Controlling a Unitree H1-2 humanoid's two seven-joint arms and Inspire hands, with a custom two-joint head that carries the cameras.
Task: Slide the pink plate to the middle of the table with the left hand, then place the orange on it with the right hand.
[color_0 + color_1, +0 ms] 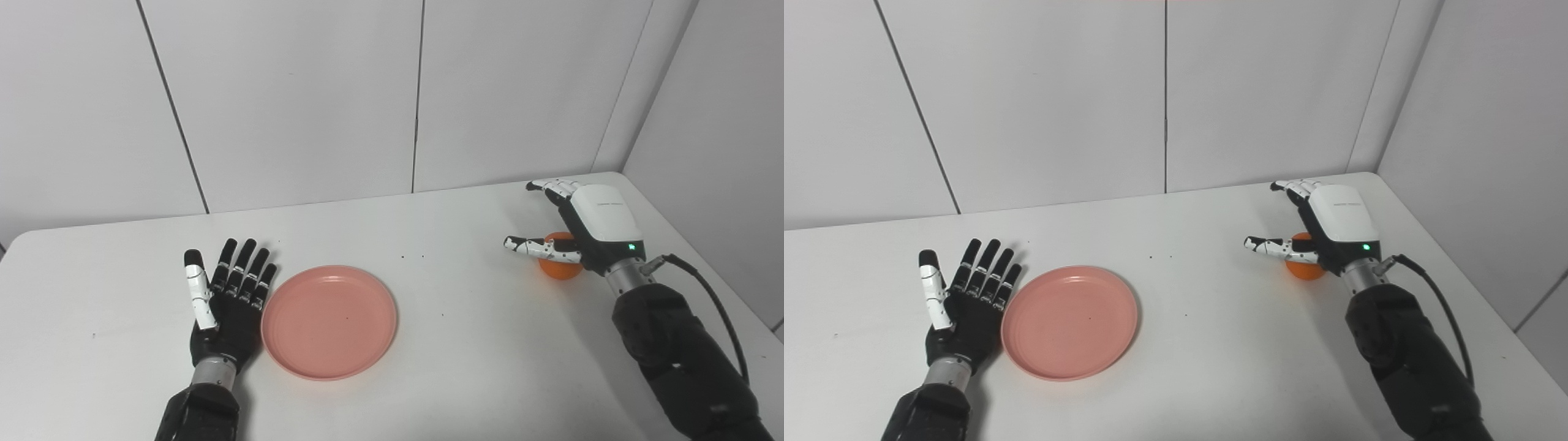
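Now | our left hand (pixel 229 300) flat, spread, empty, touching pink plate (pixel 329 321) | our right hand (pixel 591 229) open above orange (pixel 560 264), directly underneath, unheld | plate lies leftward.

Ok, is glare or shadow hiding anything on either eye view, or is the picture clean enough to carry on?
Left eye view: even, soft light, no glare on the round pink plastic plate; only a faint shadow under it. Right eye view: equally sharp, but the right hand covers most of the small orange fruit. The left hand shows clearly beside the plate.
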